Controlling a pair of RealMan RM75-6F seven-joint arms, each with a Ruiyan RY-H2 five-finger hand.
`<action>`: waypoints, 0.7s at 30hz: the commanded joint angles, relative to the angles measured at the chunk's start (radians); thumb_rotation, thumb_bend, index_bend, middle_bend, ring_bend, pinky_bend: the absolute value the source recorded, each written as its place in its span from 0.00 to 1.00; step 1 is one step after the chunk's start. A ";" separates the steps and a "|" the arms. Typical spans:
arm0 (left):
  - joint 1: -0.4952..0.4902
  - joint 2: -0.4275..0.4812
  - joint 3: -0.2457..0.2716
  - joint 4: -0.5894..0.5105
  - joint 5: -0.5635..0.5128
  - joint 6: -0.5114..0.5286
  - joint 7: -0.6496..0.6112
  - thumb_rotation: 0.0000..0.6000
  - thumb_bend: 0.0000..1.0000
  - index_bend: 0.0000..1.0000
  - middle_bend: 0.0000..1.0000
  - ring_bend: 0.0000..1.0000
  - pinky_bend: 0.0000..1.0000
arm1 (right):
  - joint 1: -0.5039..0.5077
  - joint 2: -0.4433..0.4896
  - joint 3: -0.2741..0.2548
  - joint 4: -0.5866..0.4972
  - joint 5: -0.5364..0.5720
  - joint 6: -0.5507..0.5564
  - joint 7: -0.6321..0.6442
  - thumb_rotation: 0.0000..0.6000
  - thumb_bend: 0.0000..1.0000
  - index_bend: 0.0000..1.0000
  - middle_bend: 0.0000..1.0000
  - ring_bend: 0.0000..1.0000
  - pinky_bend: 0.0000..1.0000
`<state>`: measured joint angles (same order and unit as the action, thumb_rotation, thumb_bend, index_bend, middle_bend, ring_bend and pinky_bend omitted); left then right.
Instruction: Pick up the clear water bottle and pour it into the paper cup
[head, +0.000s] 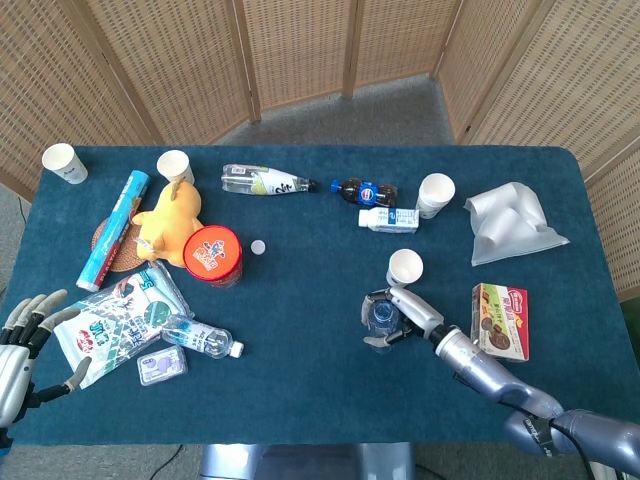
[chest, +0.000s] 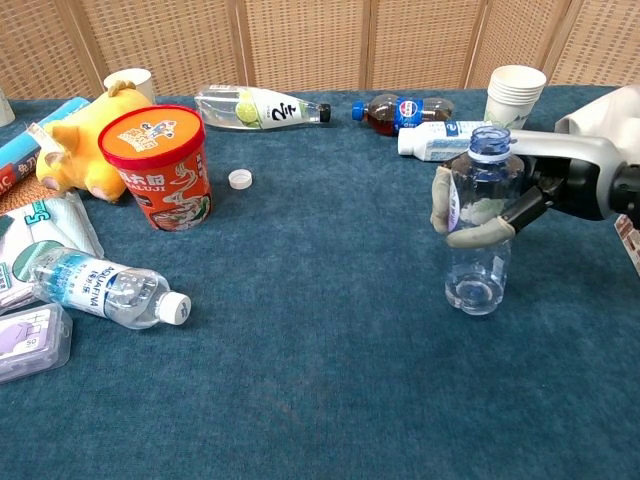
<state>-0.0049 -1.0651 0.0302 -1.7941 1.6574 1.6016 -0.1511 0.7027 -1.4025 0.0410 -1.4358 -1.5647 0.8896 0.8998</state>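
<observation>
Clear water bottle (chest: 478, 225) upright and uncapped, clamped in right hand (chest: 500, 205) over the right-centre of the worktop (head: 300, 330); paper cup (head: 404, 267) just behind it.

Thin clear plastic, little or no water visible inside: likely very light, soft-walled, prone to buckle or slip under a hard squeeze, so best held round the upper body below the shoulder, where grip sits now. Base looks at or just off the cloth; cannot tell which. Open neck, so any tilt spills early. Thumb across the front of the bottle, fingers wrapped round behind it. Left hand (head: 28, 330) at the near left edge of the worktop, fingers spread apart, holding nothing, just beside a snack packet (head: 110, 325). Loose white cap (head: 258, 246) lying well apart, left of centre.
</observation>
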 joint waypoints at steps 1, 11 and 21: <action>-0.001 0.000 0.000 -0.001 0.001 -0.001 0.000 0.75 0.39 0.21 0.12 0.00 0.00 | 0.001 0.005 -0.004 -0.001 -0.004 0.004 0.003 1.00 0.25 0.52 0.53 0.32 0.22; -0.004 -0.002 -0.002 -0.001 0.002 -0.004 0.001 0.74 0.39 0.21 0.12 0.00 0.00 | 0.001 0.017 -0.020 -0.009 -0.011 0.018 0.000 1.00 0.24 0.46 0.50 0.30 0.20; -0.005 -0.004 -0.003 0.001 0.004 -0.002 -0.002 0.75 0.38 0.21 0.12 0.00 0.00 | 0.008 0.043 -0.030 -0.036 -0.019 0.024 -0.016 1.00 0.23 0.35 0.42 0.25 0.15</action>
<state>-0.0097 -1.0694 0.0277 -1.7927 1.6615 1.5995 -0.1529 0.7099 -1.3623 0.0124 -1.4684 -1.5833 0.9126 0.8866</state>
